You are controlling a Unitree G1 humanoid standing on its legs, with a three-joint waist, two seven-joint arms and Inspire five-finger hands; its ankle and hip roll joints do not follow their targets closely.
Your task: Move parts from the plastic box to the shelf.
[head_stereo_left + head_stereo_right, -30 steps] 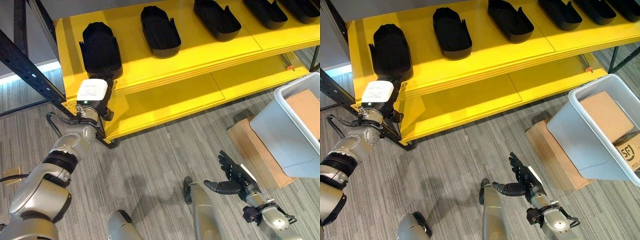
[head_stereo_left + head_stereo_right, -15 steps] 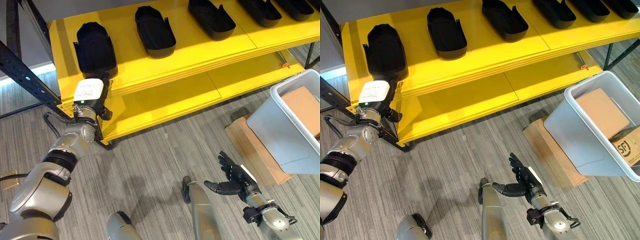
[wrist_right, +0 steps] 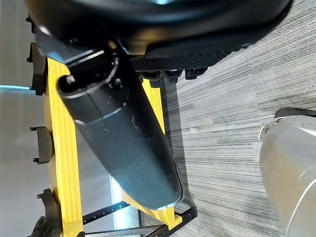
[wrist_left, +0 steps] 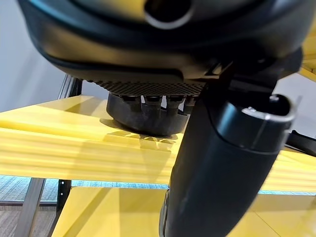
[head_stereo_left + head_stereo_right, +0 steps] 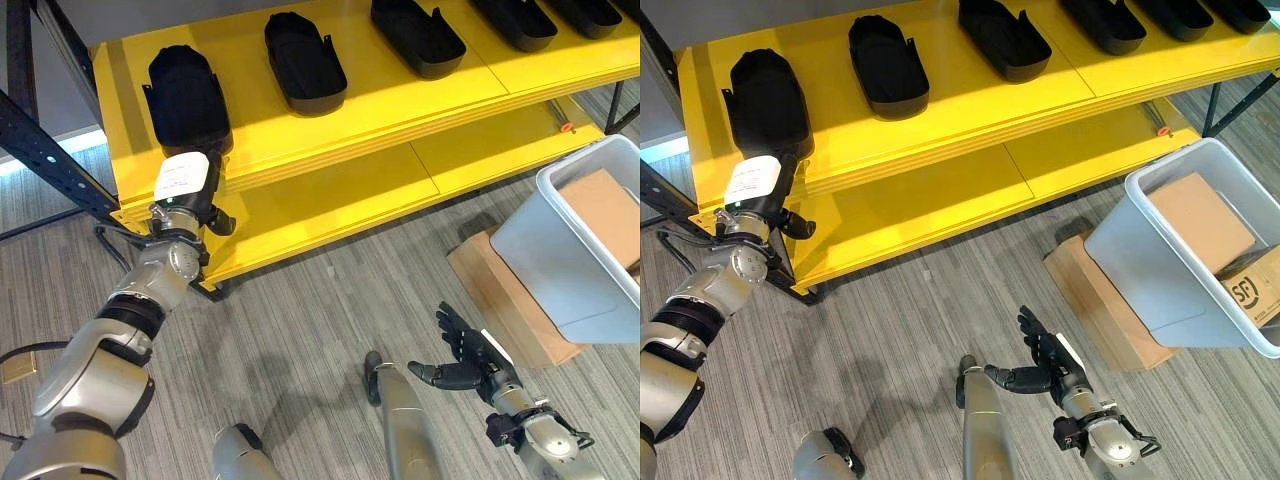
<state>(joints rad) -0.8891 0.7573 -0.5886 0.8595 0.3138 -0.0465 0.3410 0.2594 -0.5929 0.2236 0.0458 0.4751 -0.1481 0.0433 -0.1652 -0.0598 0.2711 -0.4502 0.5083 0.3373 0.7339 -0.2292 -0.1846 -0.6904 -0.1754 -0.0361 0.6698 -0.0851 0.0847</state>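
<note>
cardboard box (image 5: 1250, 292) — printed logo | elsewhere — no readable text

Your two head views look steeply down from above at the yellow shelf (image 5: 400, 95) and the grey floor (image 5: 320, 320) in front of it. Both eyes face the same way and share nearly the whole scene: the shelf's upper board with its row of black parts (image 5: 887, 60), the lower board, and the plastic box (image 5: 1200, 260) by the shelf's right end.

Your left wrist view sits very close behind the left hand (image 4: 163, 44), level with the front edge of the upper board, facing one black part.

Your right wrist view looks along the right hand (image 3: 123, 128) from low over the floor toward the shelf's front edge.
</note>
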